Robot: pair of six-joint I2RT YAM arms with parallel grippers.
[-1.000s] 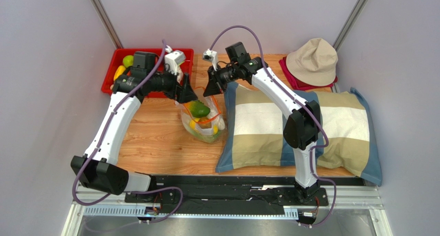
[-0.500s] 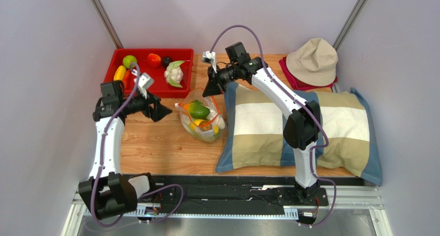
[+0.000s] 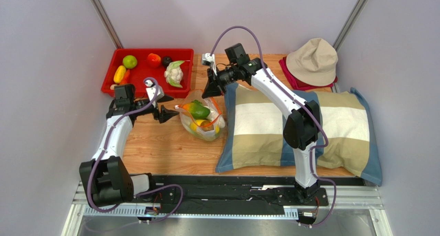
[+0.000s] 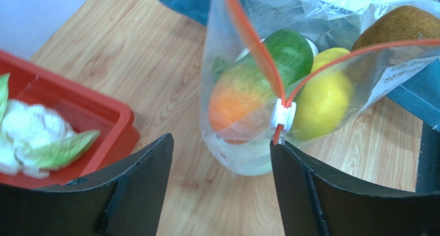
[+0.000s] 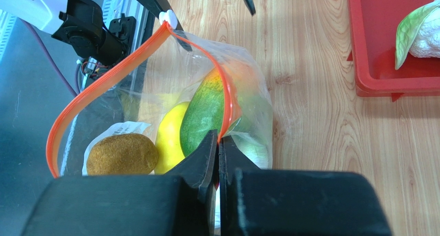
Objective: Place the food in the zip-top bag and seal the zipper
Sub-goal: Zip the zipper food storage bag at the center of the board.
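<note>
Right jaws clamped shut on the zipper [image 5: 103, 81], propping the zip-top bag [image 3: 202, 123] open mid-counter toward the far edge; left jaws wide open, empty, just short of the white slider [image 4: 283, 114], probably to seal it, though food [image 3: 174, 72] sits in the far-left tray [image 3: 139, 51].

This is looking like a robotics lab test cell: plain pale grey wall panels [image 3: 46, 65] and slanting metal frame posts [image 3: 103, 16] are enclosing a light wooden tabletop [image 3: 155, 143], with two white-and-black robot arms [image 3: 111, 138] sitting bolted to a black base rail [image 3: 227, 187]
</note>
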